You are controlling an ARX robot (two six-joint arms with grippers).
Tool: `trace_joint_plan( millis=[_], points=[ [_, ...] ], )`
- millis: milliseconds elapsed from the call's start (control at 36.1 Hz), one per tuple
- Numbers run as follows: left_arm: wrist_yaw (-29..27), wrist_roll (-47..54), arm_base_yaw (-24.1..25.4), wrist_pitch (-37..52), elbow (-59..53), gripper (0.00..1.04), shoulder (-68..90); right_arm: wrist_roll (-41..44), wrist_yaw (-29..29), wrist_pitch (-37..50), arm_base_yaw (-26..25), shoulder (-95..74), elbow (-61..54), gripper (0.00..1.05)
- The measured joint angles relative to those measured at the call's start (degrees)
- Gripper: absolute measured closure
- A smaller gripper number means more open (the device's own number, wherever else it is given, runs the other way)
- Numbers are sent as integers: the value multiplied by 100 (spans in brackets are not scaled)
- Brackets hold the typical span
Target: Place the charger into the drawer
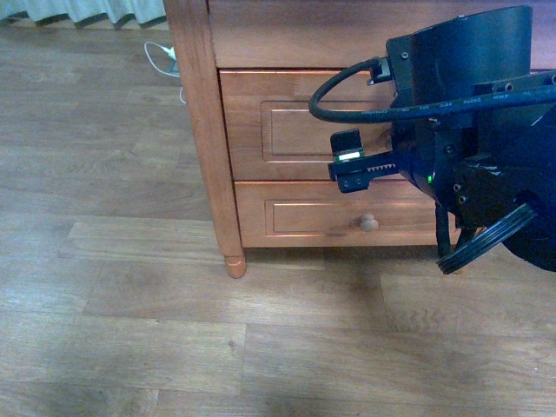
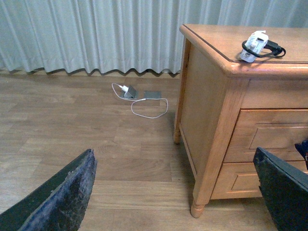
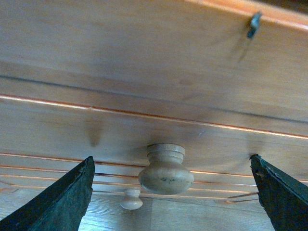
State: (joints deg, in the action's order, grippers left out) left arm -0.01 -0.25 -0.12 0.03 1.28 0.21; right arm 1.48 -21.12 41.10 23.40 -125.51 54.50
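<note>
Right arm (image 1: 469,104) hides the drawer (image 1: 295,130) right of its panel (front view).

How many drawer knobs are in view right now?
2. The larger knob is on the taller drawer; the smaller knob is on the shorter drawer below it. Others may lie out of frame.

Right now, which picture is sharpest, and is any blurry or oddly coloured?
Left wrist view: sharpest, evenly lit, the white charger wrapped in black cable crisp. Front view: bluish cast, the black right arm fills one side. Right wrist view: soft close-up of the larger round pale wooden knob.
</note>
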Motion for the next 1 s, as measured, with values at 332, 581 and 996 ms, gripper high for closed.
trace_joint_plan(
  millis=[332, 581, 996],
  points=[
    [0, 0, 0, 0, 0, 6, 0, -46, 0, 11, -46, 0, 0, 40],
    [0, 0, 0, 0, 0, 6, 0, -48, 79, 31, -50, 0, 0, 73],
    [0, 0, 0, 0, 0, 6, 0, -74, 94, -35, -44, 2, 0, 81]
  ],
)
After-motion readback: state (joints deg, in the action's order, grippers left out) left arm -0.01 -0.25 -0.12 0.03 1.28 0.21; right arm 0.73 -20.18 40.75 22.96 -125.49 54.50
